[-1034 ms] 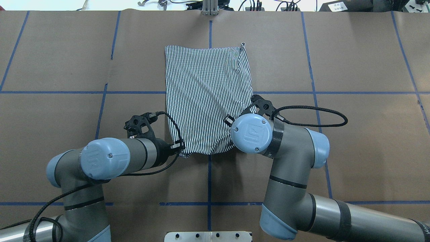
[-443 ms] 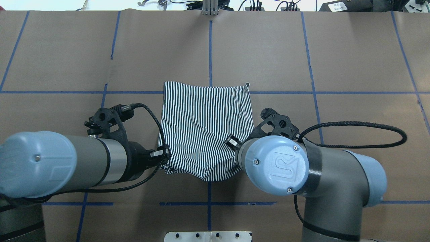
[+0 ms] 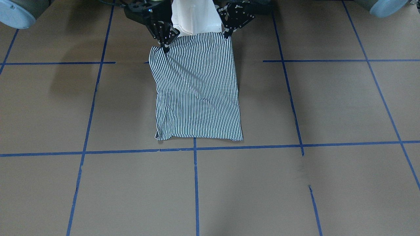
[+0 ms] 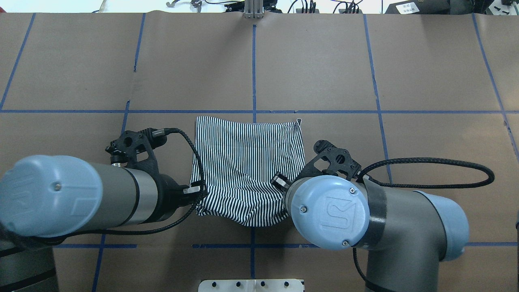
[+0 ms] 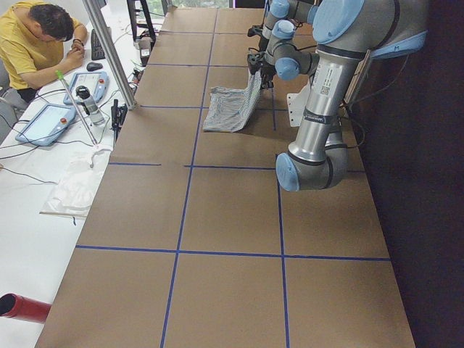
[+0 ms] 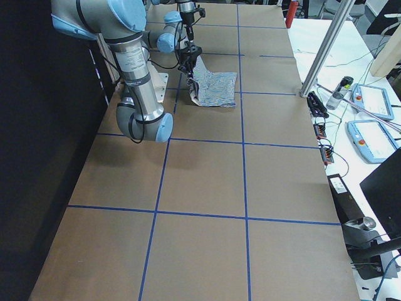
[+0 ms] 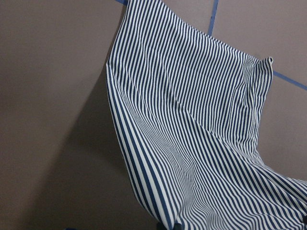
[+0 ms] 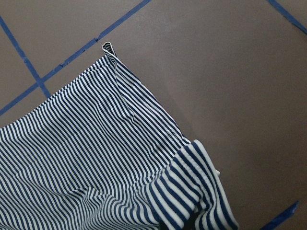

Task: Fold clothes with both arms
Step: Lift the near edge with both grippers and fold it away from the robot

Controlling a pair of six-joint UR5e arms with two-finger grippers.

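The striped shirt (image 4: 247, 170) is folded into a rough rectangle near the table's middle. Its far edge (image 3: 197, 136) rests on the brown paper, and its near edge hangs raised between both grippers. My left gripper (image 4: 198, 190) is shut on the near-left corner, which the front view shows under the left gripper (image 3: 227, 33). My right gripper (image 3: 165, 47) is shut on the other near corner; from overhead its wrist mostly hides it. Cloth slopes away from each hand in the left wrist view of the shirt (image 7: 192, 134) and the right wrist view of the shirt (image 8: 96, 158). No collar or buttons show.
The white pedestal (image 4: 251, 284) stands just behind the lifted edge. Blue tape lines (image 4: 253, 69) grid the brown paper. A person (image 5: 36, 36) sits at a side table past the far edge, beside an aluminium post (image 5: 109, 51).
Both arms have pulled back toward the robot's base with the shirt's near corners. The far edge slid from well beyond the cross tape line to just nearer than it.
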